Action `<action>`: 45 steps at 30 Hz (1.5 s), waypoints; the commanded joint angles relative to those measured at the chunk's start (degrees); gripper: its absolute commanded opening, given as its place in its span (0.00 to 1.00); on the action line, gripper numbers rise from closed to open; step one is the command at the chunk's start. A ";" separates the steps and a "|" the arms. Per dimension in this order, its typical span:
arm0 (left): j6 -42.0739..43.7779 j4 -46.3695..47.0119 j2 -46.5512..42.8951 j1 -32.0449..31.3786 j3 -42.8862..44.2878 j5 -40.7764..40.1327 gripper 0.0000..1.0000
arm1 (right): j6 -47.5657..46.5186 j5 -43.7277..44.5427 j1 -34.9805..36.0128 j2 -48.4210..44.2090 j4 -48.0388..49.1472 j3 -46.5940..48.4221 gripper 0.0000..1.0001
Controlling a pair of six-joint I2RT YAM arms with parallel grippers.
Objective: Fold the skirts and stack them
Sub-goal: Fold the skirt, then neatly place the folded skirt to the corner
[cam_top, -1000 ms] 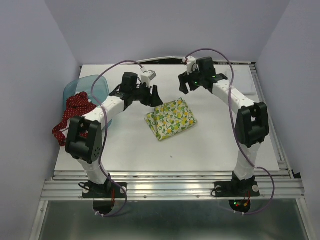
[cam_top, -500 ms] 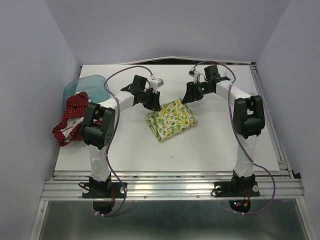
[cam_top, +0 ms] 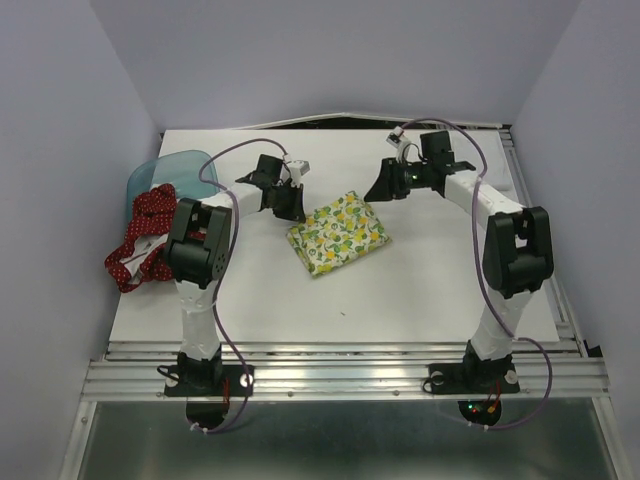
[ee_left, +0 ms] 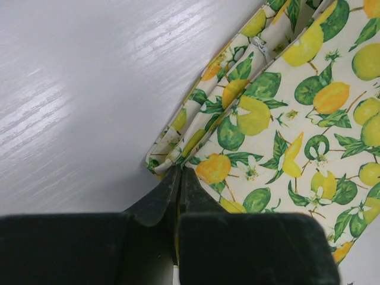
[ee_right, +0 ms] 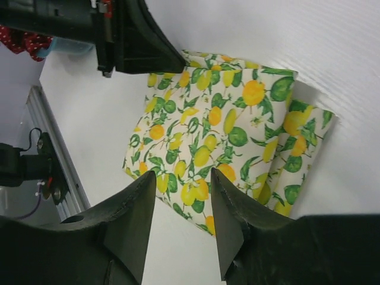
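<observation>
The lemon-print skirt (cam_top: 340,233) lies folded into a small rectangle at the table's middle. My left gripper (cam_top: 290,208) is down at its far-left corner. In the left wrist view its jaws (ee_left: 179,169) are pressed together, with a thin strip of the printed cloth (ee_left: 297,119) pinched between them. My right gripper (cam_top: 385,186) hovers off the skirt's far-right corner. Its jaws (ee_right: 182,178) stand open over the print (ee_right: 219,124) with nothing between them. The red dotted skirt (cam_top: 140,238) lies bunched at the table's left edge, partly hanging over it.
A translucent blue bin (cam_top: 172,172) stands at the back left, right behind the red skirt. The white tabletop (cam_top: 400,300) ends in a metal rail along the near edge. Purple cables loop over both arms.
My left jaws have closed onto the lemon skirt's corner and the arm has folded in closer. The right jaws have narrowed and that gripper has drawn slightly back to the right.
</observation>
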 commanded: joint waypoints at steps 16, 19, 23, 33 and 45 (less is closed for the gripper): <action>3.30 -0.82 4.81 1.74 6.78 -1.56 0.00 | 17.30 1.18 3.96 15.67 19.36 -7.06 0.45; 7.86 -4.58 7.87 1.91 15.37 -0.78 0.10 | 19.85 6.10 3.96 12.87 23.75 -13.37 0.45; 8.76 -9.09 8.34 2.26 23.85 0.64 0.38 | 20.55 8.68 3.96 10.66 24.46 -17.26 0.45; -6.25 7.85 -13.72 4.73 1.47 25.06 0.46 | 28.01 -2.92 3.96 -0.31 27.46 -12.97 0.59; 9.90 -3.01 -12.16 -14.42 9.96 -16.38 0.48 | 25.83 17.36 -3.42 -15.35 14.54 -20.77 0.66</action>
